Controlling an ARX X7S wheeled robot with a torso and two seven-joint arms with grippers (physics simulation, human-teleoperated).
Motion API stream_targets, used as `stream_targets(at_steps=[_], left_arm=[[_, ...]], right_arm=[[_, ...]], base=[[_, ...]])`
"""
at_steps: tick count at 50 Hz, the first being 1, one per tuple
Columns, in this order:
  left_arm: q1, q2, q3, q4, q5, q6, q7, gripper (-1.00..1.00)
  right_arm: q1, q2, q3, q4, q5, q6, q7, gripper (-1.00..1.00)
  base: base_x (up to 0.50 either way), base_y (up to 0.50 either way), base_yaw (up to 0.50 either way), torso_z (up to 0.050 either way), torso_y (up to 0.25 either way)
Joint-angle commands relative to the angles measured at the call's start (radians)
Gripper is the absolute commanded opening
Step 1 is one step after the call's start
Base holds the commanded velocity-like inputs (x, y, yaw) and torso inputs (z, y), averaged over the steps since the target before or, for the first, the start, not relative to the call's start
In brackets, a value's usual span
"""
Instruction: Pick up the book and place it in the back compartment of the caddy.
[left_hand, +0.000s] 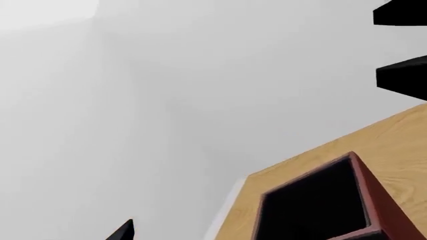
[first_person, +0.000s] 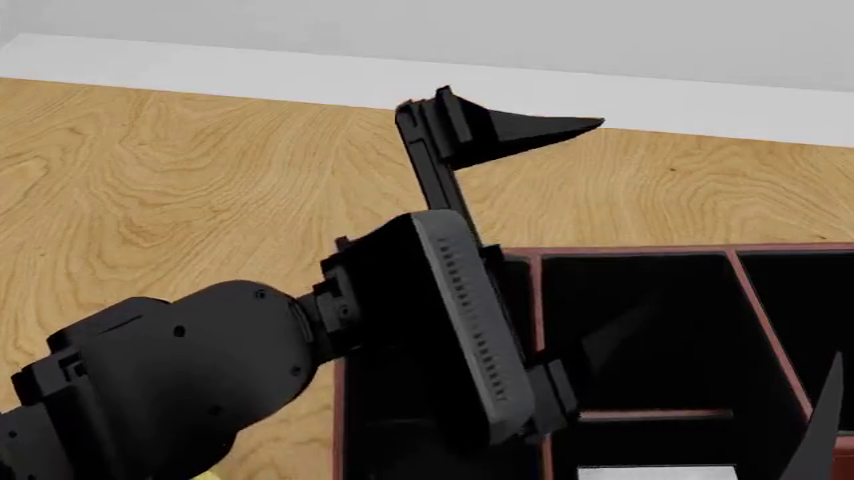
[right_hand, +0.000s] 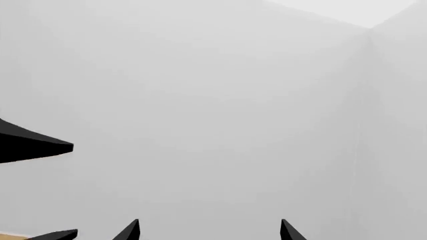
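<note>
Worktop (first_person: 160, 170): light wood with a bold swirling grain, smooth, low satin sheen; pale off-white edge band along the far side.

Caddy (first_person: 634, 252): thin reddish-brown rims and dividers, matt, like painted wood or plastic; compartment floors and walls flat black, no reflections.

Left arm (first_person: 160, 370): black casing, smooth moulded-plastic look, soft semi-gloss highlights on the rounded joint.

Left hand (first_person: 514, 135): matt black, hard-edged finger; grey ribbed block on the body behind it, fine ridged texture.

Wall (right_hand: 213, 100): plain white-grey, smooth, matt, featureless.

Pale strip at the near edge of the caddy (first_person: 654, 472): white, flat finish; material cannot be told.
</note>
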Motion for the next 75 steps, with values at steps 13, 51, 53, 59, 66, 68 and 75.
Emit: stream_targets(at_steps=[13,51,53,59,66,68,75], left_arm=[[-0.005,-0.033,-0.099,0.099,0.038,-0.020,-0.180,1.00],[0.109,-0.145,-0.221,0.243,0.117,0.006,-0.507,1.00],[0.117,-0.157,-0.220,0.259,0.126,0.004,-0.519,1.00],[0.134,-0.186,-0.223,0.312,0.133,-0.010,-0.547,1.00],[0.158,-0.245,-0.220,0.408,0.141,-0.051,-0.588,1.00],[0.159,-0.257,-0.218,0.434,0.146,-0.067,-0.597,1.00],[0.164,-0.291,-0.214,0.502,0.161,-0.094,-0.618,1.00]], right_arm=[[-0.044,-0.013,0.053,-0.040,-0.035,0.009,-0.010,1.00],[-0.082,0.008,0.068,-0.061,-0.040,-0.013,0.008,1.00],[-0.088,0.008,0.070,-0.064,-0.043,-0.019,0.011,1.00],[-0.091,0.026,0.069,-0.064,-0.038,-0.024,0.022,1.00],[-0.086,0.044,0.056,-0.060,-0.034,-0.031,0.037,1.00],[-0.084,0.047,0.053,-0.059,-0.033,-0.034,0.038,1.00],[-0.089,0.058,0.047,-0.062,-0.034,-0.037,0.051,1.00]], base=[[0.00,0.00,0.00,0.000,0.000],[0.00,0.00,0.00,0.000,0.000],[0.00,0.00,0.00,0.000,0.000],[0.00,0.00,0.00,0.000,0.000],[0.00,0.00,0.00,0.000,0.000],[0.00,0.00,0.00,0.000,0.000],[0.00,0.00,0.00,0.000,0.000]])
